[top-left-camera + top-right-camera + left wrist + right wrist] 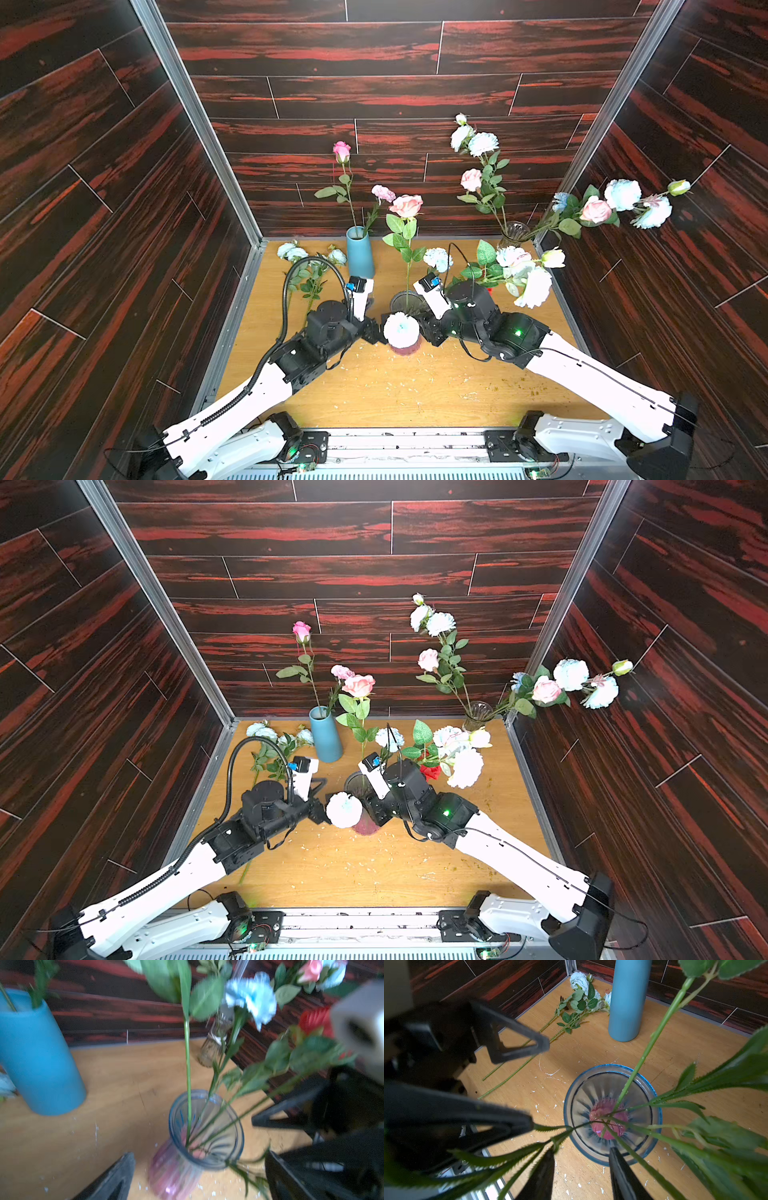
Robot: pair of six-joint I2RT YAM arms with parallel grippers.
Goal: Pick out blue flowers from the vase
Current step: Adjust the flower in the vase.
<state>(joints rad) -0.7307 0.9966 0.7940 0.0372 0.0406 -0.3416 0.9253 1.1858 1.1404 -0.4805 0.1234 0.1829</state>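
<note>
WALLS: dark red-and-black wood-grain plank panels (374, 91) on three sides | CORNERS: grey aluminium profile posts (195, 120) | SURFACE: light-brown wood-grain board (415, 386), speckled with small white flecks (552, 1073) | NEAR EDGE: scuffed silver metal rail (407, 446) | LIGHT: bright, with soft shadows on the surface

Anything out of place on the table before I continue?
White flecks litter the wooden tabletop around the ribbed pink-and-blue glass vase, like shed debris. In the far corner, some flowers in the clear glass vase lean sharply sideways toward the right wall.
</note>
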